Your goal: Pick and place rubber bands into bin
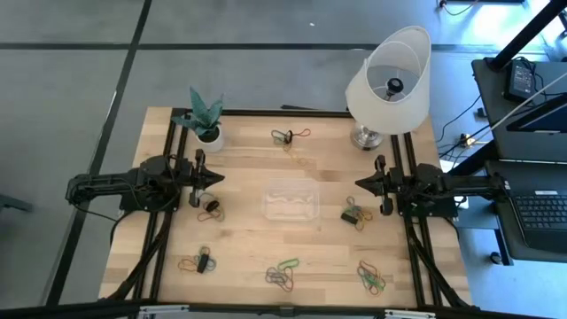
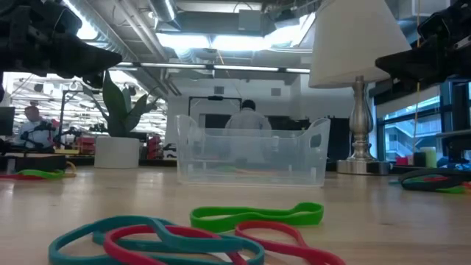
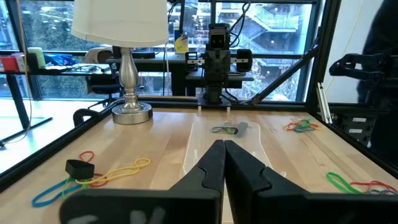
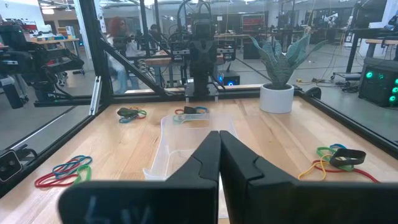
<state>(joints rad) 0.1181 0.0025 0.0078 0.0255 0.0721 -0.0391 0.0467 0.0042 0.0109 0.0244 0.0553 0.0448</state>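
The clear bin sits on the middle of the wooden table, and I cannot make out anything in it. Rubber bands lie in small clusters around it: at the far side, left of the bin, right of it, and along the near edge. My left gripper is shut and points level from the table's left edge toward the bin. My right gripper is shut and points level from the right edge toward the bin. Both hang above the table and hold nothing.
A white plant pot stands at the far left corner and a lamp with a white shade at the far right. A desk with a laptop is beyond the right edge. People show in the room behind.
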